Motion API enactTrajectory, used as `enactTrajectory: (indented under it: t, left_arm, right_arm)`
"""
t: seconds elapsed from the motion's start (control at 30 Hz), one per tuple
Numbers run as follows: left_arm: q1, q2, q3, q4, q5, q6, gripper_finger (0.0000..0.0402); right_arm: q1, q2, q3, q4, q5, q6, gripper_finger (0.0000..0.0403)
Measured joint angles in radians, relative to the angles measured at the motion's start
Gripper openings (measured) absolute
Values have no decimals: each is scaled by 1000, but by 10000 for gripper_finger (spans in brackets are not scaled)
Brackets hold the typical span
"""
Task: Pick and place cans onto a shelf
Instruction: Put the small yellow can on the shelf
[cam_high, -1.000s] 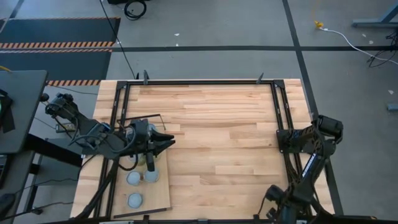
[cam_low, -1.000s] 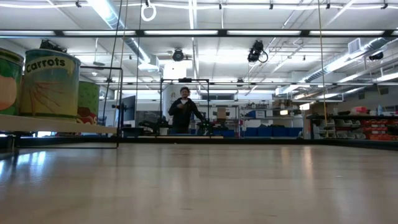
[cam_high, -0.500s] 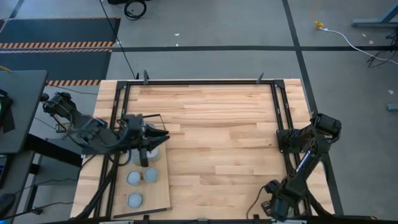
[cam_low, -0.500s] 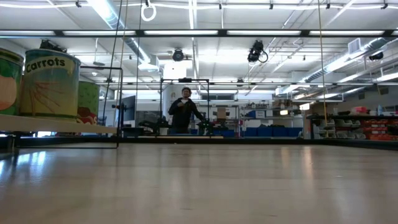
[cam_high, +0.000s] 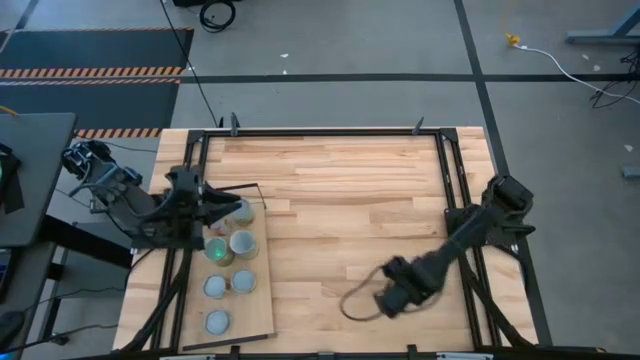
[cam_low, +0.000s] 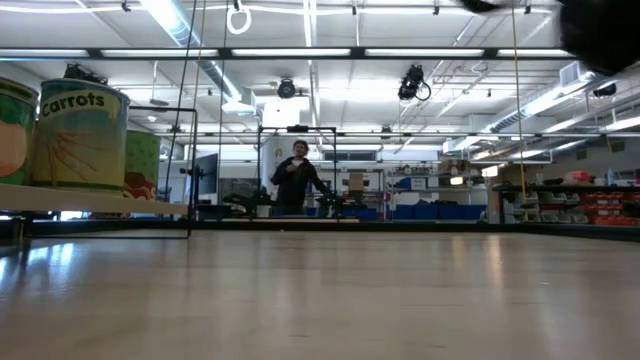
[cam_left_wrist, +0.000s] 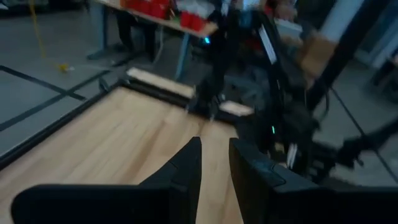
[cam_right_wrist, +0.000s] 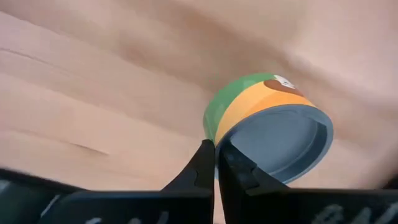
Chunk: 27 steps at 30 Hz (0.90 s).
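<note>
Right claw (cam_right_wrist: 216, 163) shut on can's rim; green-and-orange can (cam_right_wrist: 267, 127) hangs tipped from its tips above bare table (cam_high: 350, 200). Left claw (cam_left_wrist: 214, 165) narrow, empty, beside six cans (cam_high: 231, 262) on shelf (cam_high: 262, 310). Risk: shut tips nudging can, rolling it away. Planked wood; open workshop behind, person (cam_low: 296, 180) standing.

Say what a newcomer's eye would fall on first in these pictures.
The right arm reaches far over the middle of the table, its jaws shut on the rim of a green-and-orange can. In the low view, a big Carrots can looms at the left on the shelf, with a person standing far behind.
</note>
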Motion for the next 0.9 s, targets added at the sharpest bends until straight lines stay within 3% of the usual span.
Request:
enactTrajectory:
  t: [0.17,0.3,0.57,0.73,0.9]
  left_arm:
    - [0,4,0,-67,73,-34,86]
    - [11,-1,0,-98,58,-90,89]
    - [137,-18,1,-316,49,-466,130]
    - [235,-2,-5,-473,158,-703,163]
    - [289,19,-47,-474,252,-833,181]
  right_arm:
    - [-143,0,132,-63,156,-466,7]
    - [-214,7,196,-41,268,-891,7]
    - [-300,210,413,-39,256,-1622,6]
    - [-296,332,601,-84,297,-2086,6]
    - [-289,377,647,-101,287,-2470,7]
